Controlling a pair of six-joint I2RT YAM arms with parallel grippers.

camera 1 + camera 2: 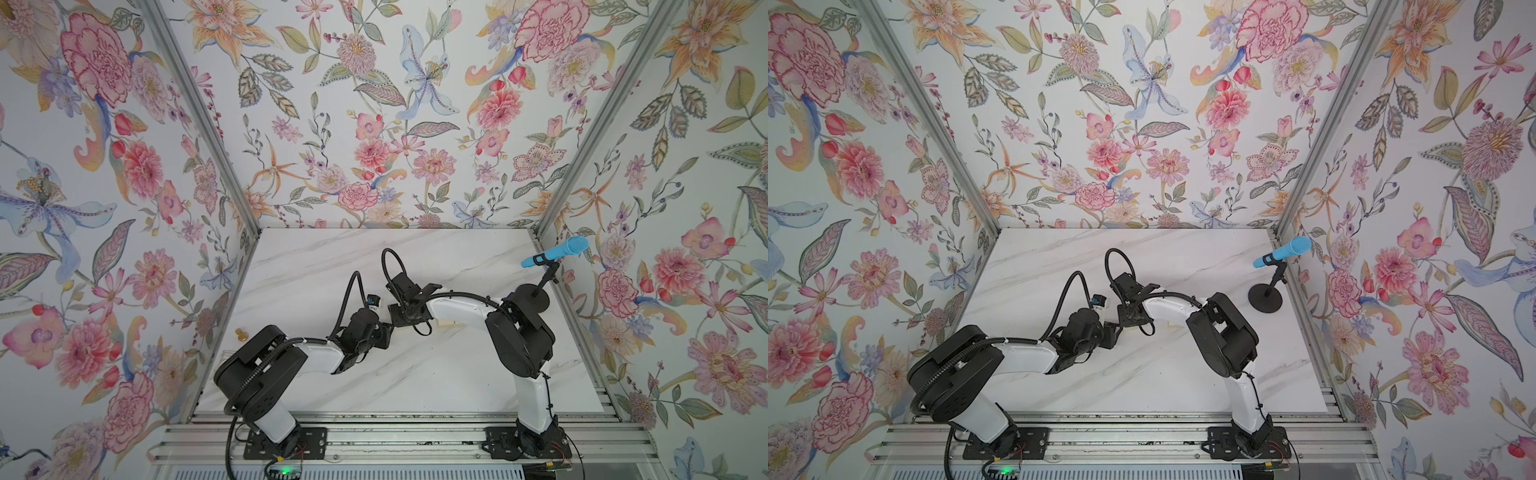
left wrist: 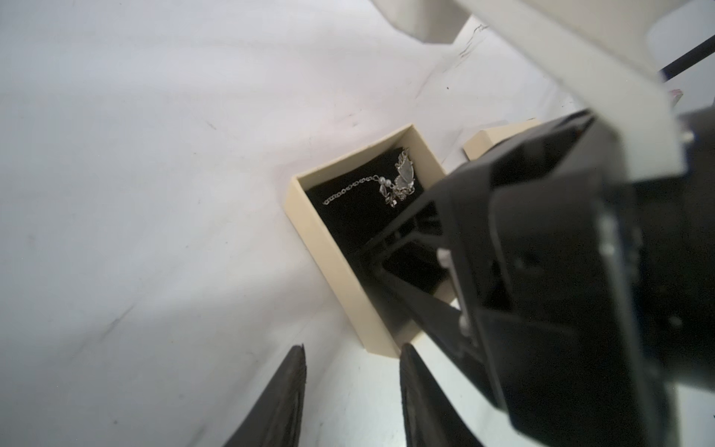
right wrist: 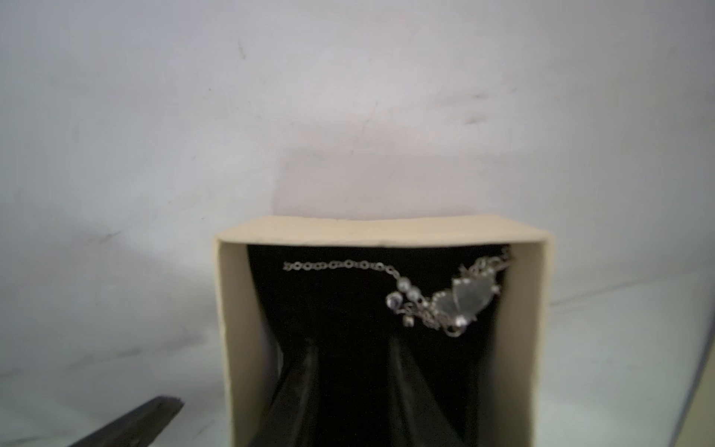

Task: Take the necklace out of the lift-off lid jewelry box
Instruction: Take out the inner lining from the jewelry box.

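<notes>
The lift-off lid jewelry box [image 2: 329,251] stands open on the marble table, a cream square with black lining. The necklace [image 3: 445,300], a thin silvery chain with a pale pendant, lies on the lining against the far wall [image 3: 379,230]; it also shows in the left wrist view [image 2: 394,185]. My right gripper [image 3: 350,348] reaches down into the box, its jaws a little apart over bare lining, short of the necklace and holding nothing. My left gripper [image 2: 353,347] is open just outside the box's near corner, one fingertip [image 2: 406,348] close to that corner. In both top views the arms hide the box.
A cream piece [image 2: 481,141], the lid by its look, lies just beyond the box, partly behind the right gripper. A small gold knob [image 1: 241,333] sits near the table's left edge. A blue microphone [image 1: 557,251] on a black stand is at the right edge.
</notes>
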